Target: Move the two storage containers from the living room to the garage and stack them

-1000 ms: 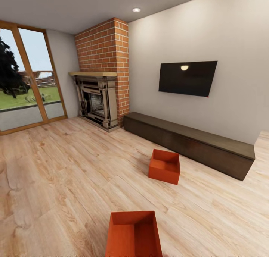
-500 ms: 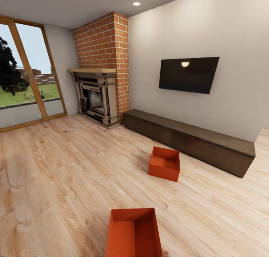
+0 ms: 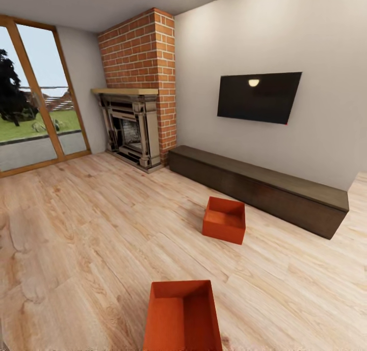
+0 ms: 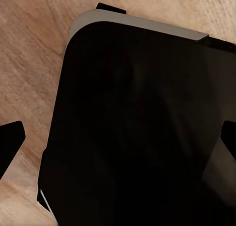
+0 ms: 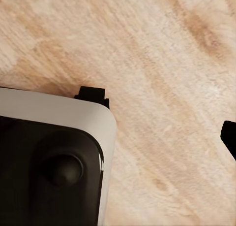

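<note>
Head view, near container: one orange-red storage container [image 3: 182,318] sits on the wood plank floor [image 3: 76,249] at the lower edge of the picture, its near side cut off by the frame, open top facing up.
Head view, far container: the second container [image 3: 224,219] stands farther off, well apart from the first, near the long dark TV cabinet [image 3: 260,188] but not touching it.
Head view, open room: bare planks stretch wide toward the glass patio doors [image 3: 35,96]; a clear strip of floor lies between the two containers.
Head view, edges: brick fireplace [image 3: 137,91] in the corner, black TV [image 3: 259,96] on the wall above the cabinet.
Left wrist view: dark fingertips [image 4: 11,141] of the left end effector [image 4: 120,142] show at both picture edges, spread wide and holding nothing, over the robot's black, grey-rimmed base [image 4: 137,122].
Right wrist view: one dark fingertip [image 5: 229,136] over planks and a base corner [image 5: 54,152]; whether the right end effector is spread or clenched, I cannot tell.
</note>
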Motion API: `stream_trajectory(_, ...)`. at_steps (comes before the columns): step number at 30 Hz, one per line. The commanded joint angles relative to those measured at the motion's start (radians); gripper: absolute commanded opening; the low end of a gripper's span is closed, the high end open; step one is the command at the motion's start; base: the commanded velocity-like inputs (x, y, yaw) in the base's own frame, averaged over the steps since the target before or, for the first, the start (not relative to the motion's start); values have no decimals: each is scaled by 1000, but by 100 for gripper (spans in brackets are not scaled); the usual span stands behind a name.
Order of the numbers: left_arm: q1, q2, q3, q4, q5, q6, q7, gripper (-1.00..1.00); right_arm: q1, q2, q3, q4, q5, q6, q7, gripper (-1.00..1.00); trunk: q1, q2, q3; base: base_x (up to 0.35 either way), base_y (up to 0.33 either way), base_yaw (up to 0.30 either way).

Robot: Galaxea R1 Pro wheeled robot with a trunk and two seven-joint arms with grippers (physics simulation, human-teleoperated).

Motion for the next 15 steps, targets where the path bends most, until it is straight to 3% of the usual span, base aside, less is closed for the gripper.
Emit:
stream_trajectory(1, 0, 0, 0, 0, 5, -3, 0, 100, -1, 0, 6, 3, -6, -6, 4, 100, 0, 0, -3, 0, 0, 0)
stream_trajectory(15, 0, 0, 0, 0, 5, -3, 0, 100, -1, 0, 7, 4, -6, -4, 7, 100, 0, 0, -25, 0, 0, 0)
